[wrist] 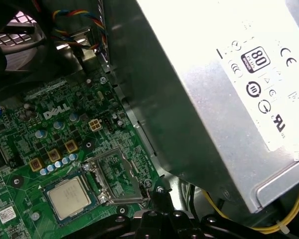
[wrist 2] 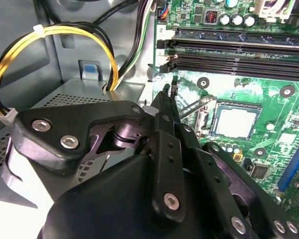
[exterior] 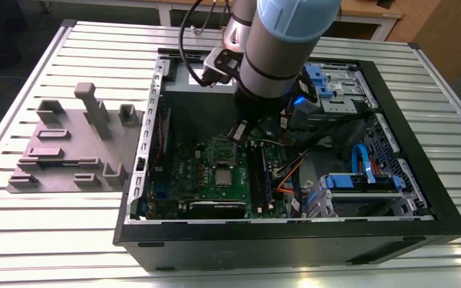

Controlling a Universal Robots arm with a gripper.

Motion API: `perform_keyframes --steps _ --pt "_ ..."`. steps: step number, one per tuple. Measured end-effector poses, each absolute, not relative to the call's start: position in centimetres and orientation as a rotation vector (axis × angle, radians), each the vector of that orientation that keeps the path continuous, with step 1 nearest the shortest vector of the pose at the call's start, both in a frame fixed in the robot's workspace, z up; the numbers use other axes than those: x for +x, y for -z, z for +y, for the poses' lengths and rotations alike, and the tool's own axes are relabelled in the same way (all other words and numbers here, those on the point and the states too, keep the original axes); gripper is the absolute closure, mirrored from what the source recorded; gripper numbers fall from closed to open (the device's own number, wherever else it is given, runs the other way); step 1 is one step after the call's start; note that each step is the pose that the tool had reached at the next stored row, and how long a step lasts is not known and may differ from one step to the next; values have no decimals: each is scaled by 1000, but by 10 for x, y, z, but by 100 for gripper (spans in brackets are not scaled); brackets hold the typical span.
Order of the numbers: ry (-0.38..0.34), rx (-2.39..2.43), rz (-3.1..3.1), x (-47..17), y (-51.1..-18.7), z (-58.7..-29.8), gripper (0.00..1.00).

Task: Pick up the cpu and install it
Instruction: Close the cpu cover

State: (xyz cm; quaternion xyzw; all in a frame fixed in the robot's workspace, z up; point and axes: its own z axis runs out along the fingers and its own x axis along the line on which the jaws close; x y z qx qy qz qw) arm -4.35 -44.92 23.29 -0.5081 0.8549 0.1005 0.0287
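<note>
The cpu [exterior: 225, 177] is a small square chip with a pale metal top. It lies flat in the motherboard socket inside the open computer case [exterior: 422, 180], and it shows in both wrist views [wrist 2: 234, 122] [wrist: 69, 197]. The socket's metal frame [wrist: 117, 175] stands swung open beside the chip, and its thin wire lever [wrist 2: 191, 107] sticks up. My gripper [wrist 2: 166, 92] hangs above the board beside the socket, near the lever. Its black fingers [wrist 2: 163, 107] are shut together, with nothing seen between them. In the exterior view the gripper [exterior: 239, 132] is just behind the socket.
A big silvery power supply [wrist: 229, 99] fills the case corner close to my wrist. Yellow and black cables [wrist 2: 20, 50] loop beside it. Memory slots [wrist 2: 239, 55] run past the socket. A grey plastic fixture [exterior: 70, 150] sits on the slatted table at the exterior view's left. Blue drive brackets [exterior: 362, 180] are at its right.
</note>
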Motion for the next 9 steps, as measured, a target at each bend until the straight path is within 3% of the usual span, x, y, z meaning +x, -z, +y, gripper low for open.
perform_keyframes --steps 9 --pt "-310 -1568 2638 -45 -235 -449 90"
